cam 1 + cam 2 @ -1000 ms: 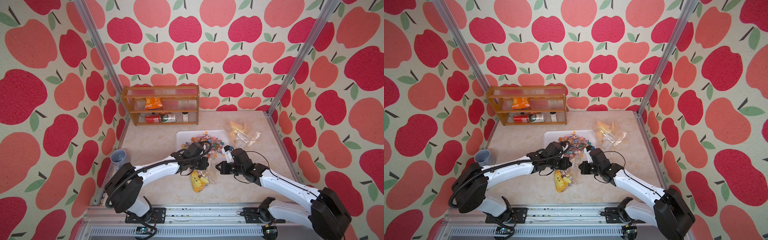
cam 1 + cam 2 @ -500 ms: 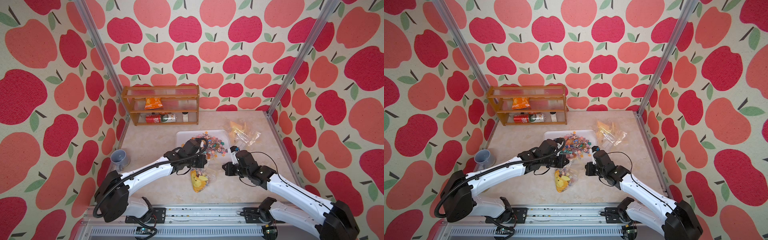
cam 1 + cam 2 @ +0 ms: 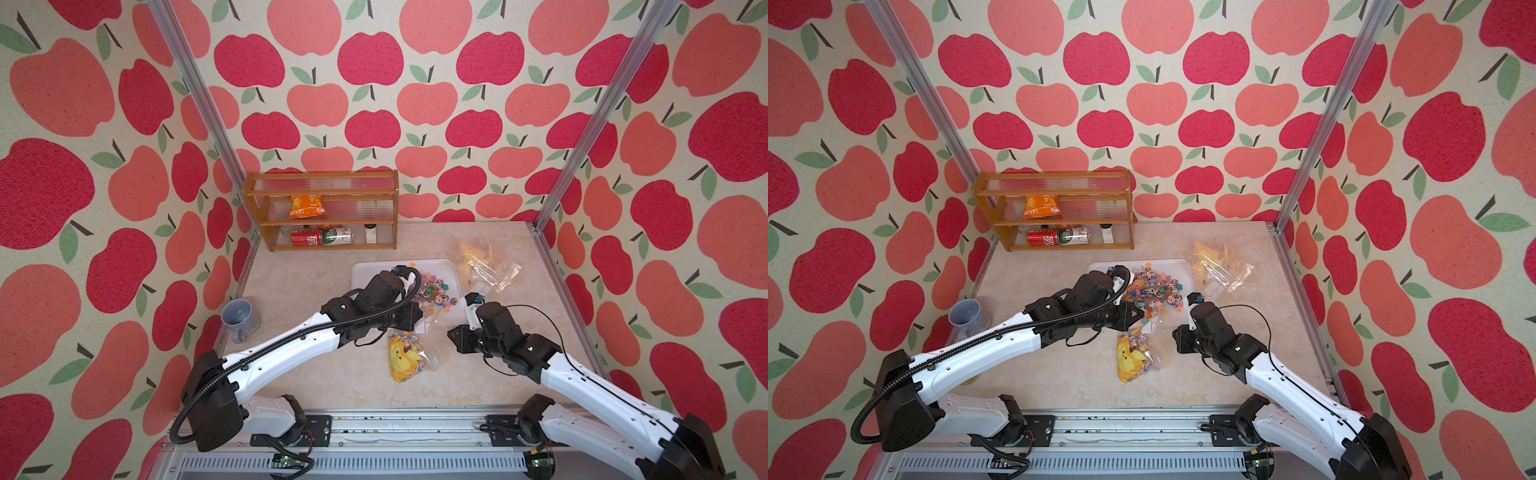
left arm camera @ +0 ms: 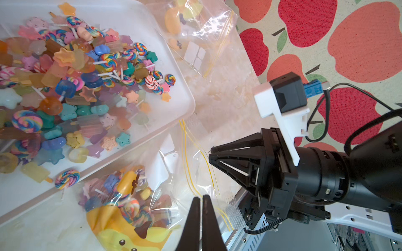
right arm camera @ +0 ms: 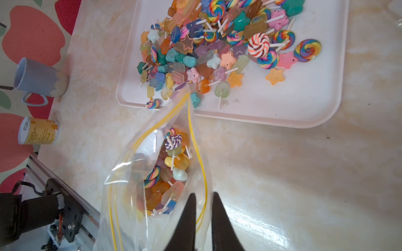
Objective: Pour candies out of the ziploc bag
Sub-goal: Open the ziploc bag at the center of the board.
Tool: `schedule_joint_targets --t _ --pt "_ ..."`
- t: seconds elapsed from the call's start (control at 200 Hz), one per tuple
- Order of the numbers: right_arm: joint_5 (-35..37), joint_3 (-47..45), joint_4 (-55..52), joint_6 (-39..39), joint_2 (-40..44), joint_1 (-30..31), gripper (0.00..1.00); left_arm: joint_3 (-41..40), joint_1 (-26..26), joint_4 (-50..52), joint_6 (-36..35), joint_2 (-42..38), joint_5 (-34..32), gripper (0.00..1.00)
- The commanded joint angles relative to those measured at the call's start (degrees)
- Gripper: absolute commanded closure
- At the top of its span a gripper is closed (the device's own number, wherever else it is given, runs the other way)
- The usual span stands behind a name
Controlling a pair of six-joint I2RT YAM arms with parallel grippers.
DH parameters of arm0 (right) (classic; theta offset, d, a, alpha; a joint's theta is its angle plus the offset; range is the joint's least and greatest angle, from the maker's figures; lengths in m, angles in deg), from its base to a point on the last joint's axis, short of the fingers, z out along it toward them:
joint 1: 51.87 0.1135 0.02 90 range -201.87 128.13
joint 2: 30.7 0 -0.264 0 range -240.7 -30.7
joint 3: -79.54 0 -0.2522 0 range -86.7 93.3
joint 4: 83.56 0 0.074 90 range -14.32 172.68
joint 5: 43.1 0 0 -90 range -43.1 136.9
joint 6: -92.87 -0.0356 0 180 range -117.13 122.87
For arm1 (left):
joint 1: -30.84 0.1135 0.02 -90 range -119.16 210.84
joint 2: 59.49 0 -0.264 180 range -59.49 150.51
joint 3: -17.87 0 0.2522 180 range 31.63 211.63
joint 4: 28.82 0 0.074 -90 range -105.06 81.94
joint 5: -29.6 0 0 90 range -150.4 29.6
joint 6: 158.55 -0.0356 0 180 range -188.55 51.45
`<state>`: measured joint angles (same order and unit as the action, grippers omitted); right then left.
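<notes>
Left pincer [image 4: 200,197] had its two fingers pressed together on the yellow-lined rim of the ziploc bag [image 3: 409,359]. The right pincer [image 5: 203,194] held its two fingers slightly apart, with that rim passing through the gap.

At the far left of the tabletop [image 3: 353,386] stood one grey-blue mug [image 3: 239,318]. Close to it, by the left edge, one yellow can [image 5: 39,130] stood upright, its print too small to read.

Against the far wall was one wooden shelf [image 3: 320,187] with three levels. The middle level held one orange packet [image 3: 306,207]. The bottom level held two cans lying down, a red can [image 3: 305,237] with white script I could not read and a green-and-white can [image 3: 338,236]. One small white bottle [image 3: 371,234] stood to their right.

Right of centre lay one white tray [image 5: 261,117]. It carried a heap of candies [image 5: 195,43], too many to count: swirled lollipops, stars and flowers. One lollipop sat on the tray's near rim.

More candies lay inside the ziploc bag, which rested just near of the tray, between the two pincers, with its mouth open. It bore a yellow cartoon face and blank white patches.

A second clear bag [image 3: 486,266] with orange pieces inside lay at the far right, beside the tray.
</notes>
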<state>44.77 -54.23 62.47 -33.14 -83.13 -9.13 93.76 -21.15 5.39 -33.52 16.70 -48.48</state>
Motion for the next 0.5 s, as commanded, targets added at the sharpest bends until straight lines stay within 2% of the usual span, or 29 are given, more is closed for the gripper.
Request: schedule_joint_targets --t 0.0,0.045,0.085,0.16,0.2,0.24,0.365,0.425,0.495 --pt "1.9 1.2 -4.1 0.8 2.1 -0.4 0.63 0.2 0.2 2.4 0.6 0.1 -2.0 0.98" --pt "2.6 1.8 -5.7 1.6 3.1 -0.8 0.62 -0.5 0.8 2.2 1.1 -0.3 -1.8 0.91" --pt "3.0 2.8 -7.5 2.7 4.0 -1.4 0.56 -1.3 1.4 2.1 1.7 -0.8 -1.5 0.85" --pt "2.7 5.1 -11.0 4.7 5.4 -3.1 0.47 -3.1 2.5 1.2 2.6 -2.0 -0.9 0.63" --pt "2.2 6.3 -12.6 5.7 6.1 -3.9 0.45 -4.2 3.1 0.7 3.3 -2.8 -0.6 0.50" --pt "1.7 7.6 -14.0 6.4 6.3 -4.7 0.45 -5.3 3.9 0.1 4.0 -3.6 -0.3 0.41" --pt "-3.4 11.6 -15.1 7.3 5.9 -5.3 0.45 -9.8 6.7 -2.1 6.6 -6.1 1.5 0.24" --pt "-5.2 13.6 -14.6 7.0 4.4 -3.7 0.45 -12.5 8.2 -3.7 8.0 -6.5 3.3 0.19" --pt "-3.3 15.6 -14.4 6.9 1.7 0.3 0.43 -15.7 9.7 -6.1 9.6 -6.4 5.3 0.18"
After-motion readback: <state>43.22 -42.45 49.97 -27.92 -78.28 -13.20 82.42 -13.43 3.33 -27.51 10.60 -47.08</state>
